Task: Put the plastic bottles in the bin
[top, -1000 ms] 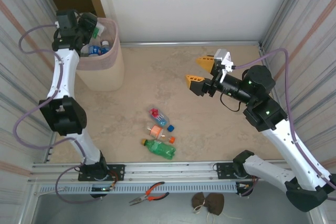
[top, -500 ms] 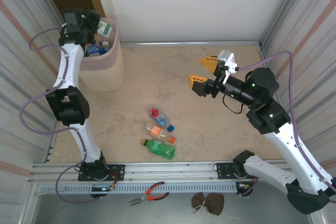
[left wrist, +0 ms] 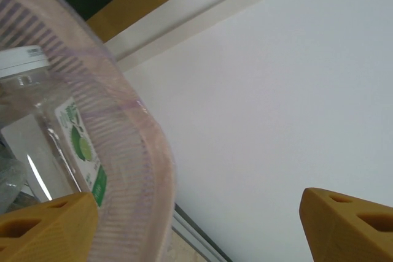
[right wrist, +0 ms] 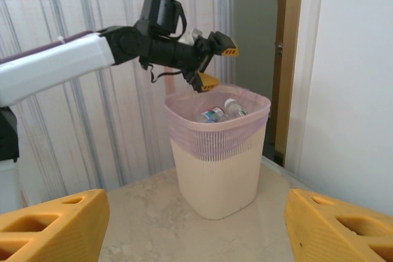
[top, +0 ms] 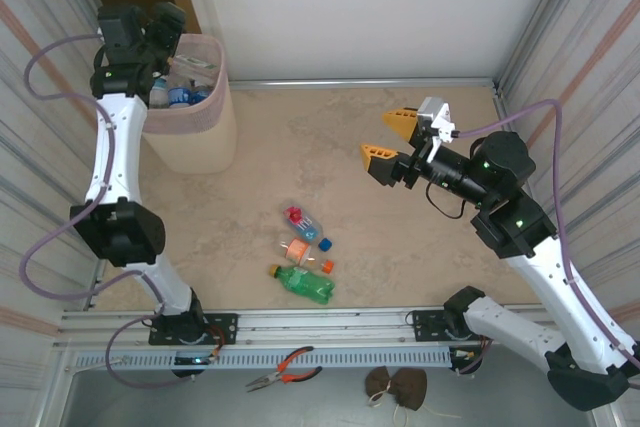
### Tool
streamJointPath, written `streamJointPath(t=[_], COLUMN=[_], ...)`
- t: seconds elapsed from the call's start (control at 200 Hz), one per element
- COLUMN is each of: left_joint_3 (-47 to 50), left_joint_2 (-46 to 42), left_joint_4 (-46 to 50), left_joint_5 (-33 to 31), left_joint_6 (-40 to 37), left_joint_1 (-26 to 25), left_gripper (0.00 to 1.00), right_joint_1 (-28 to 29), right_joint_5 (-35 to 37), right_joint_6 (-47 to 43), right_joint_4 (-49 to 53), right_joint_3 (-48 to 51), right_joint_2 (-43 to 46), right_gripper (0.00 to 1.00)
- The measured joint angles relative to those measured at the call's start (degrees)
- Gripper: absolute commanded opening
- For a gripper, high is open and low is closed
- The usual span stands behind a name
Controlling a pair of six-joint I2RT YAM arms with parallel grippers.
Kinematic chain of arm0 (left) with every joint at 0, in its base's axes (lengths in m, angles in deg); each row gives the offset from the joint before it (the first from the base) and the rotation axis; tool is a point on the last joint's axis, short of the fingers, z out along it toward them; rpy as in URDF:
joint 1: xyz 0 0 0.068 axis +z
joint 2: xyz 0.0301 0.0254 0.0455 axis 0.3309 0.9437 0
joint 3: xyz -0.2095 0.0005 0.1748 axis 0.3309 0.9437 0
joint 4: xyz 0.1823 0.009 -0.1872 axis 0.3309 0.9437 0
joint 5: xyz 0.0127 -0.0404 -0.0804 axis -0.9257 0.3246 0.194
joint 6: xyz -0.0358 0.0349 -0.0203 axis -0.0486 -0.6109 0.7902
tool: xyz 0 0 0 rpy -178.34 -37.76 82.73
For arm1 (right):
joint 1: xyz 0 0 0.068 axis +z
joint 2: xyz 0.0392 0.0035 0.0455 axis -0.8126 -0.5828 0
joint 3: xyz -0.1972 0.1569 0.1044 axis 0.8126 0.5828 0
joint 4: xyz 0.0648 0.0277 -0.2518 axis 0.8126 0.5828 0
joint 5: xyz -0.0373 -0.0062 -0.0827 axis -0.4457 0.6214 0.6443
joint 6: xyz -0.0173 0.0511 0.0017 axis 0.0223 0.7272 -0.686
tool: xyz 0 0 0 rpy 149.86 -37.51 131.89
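**Lift clear of the rim, then work the three on the table**

The bin (top: 205,147) stands at the table's far left corner. The binned bottles (right wrist: 215,113) sit high inside it, close under the pink liner (right wrist: 216,132).

Your left gripper (right wrist: 216,65) hangs just above that rim with its fingers spread and nothing between them, so I judge this drop done. Raise it straight up before you swing away, or a finger may snag the liner.

Your right gripper (top: 381,137) hovers over mid-table, also spread and empty.

Three bottles lie close together near the front rail:
- the green bottle (top: 304,284)
- the orange-marked bottle (top: 296,248)
- the blue-capped bottle (top: 303,219)

Take an outer one first. Close across its body, not along its length, so its neighbours stay put.
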Motion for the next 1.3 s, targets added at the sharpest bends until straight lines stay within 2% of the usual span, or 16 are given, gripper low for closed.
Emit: streamJointPath(t=[0.301, 0.556, 0.686, 0.736, 0.872, 1.022, 1.303], left_joint_3=[4.1, 9.6, 13.6, 15.0, 21.4, 32.5, 43.9], left_joint_2=[-5.5, -10.1, -11.8, -12.1, -13.3, -15.6, -15.3], left_joint_4=[5.3, 13.4, 17.7, 19.3, 21.8, 22.4, 22.8], left_joint_5=[0.4, 0.0, -1.2, -2.1, -5.0, -8.4, -9.4], left_joint_6=[-15.2, -31.5, -37.2, -37.9, -33.8, -22.5, -1.7], left_joint_1=[-7.0, -17.4, -22.8, -24.4, -27.6, -31.6, -35.8], left_gripper=[0.83, 0.8, 0.8, 0.77, 0.75, 0.77, 0.82], right_joint_1=[0.0, 0.0, 0.0, 0.0, 0.0, 0.0, 0.0], right_joint_5=[0.2, 0.9, 0.9, 1.0, 1.1, 1.1, 1.2], right_joint_6=[0.0, 0.0, 0.0, 0.0, 0.0, 0.0, 0.2], right_joint_4=[0.2, 0.6, 0.6, 0.7, 0.8, 0.8, 1.0], right_joint_3=[1.1, 1.7, 1.7, 1.7, 1.8, 2.3, 3.0], right_joint_2=[0.4, 0.3, 0.3, 0.2, 0.1, -0.2, -0.3], right_gripper=[0.74, 0.74, 0.74, 0.74, 0.74, 0.74, 0.74])
